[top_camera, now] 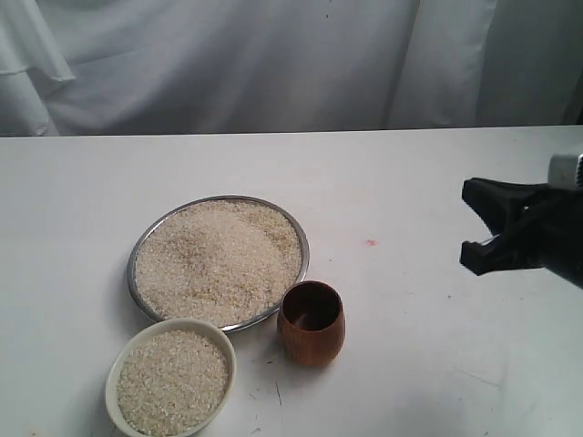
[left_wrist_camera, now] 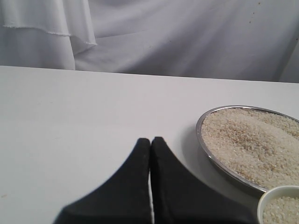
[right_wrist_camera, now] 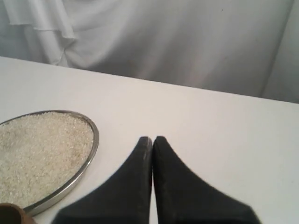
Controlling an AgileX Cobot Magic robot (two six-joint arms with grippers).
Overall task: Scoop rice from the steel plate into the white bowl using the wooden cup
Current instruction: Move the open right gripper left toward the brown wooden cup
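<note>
The steel plate sits left of the table's middle, heaped with rice. In front of it stands the white bowl, filled with rice. The wooden cup stands upright to the right of the bowl, touching the plate's rim, with no rice visible inside. My right gripper hovers well to the right of the cup. In its wrist view the right gripper is shut on nothing, beside the plate. My left gripper is also shut and empty, near the plate and bowl.
A white cloth backdrop hangs behind the table's far edge. White tabletop stretches between the cup and the right arm. A small red mark lies right of the plate.
</note>
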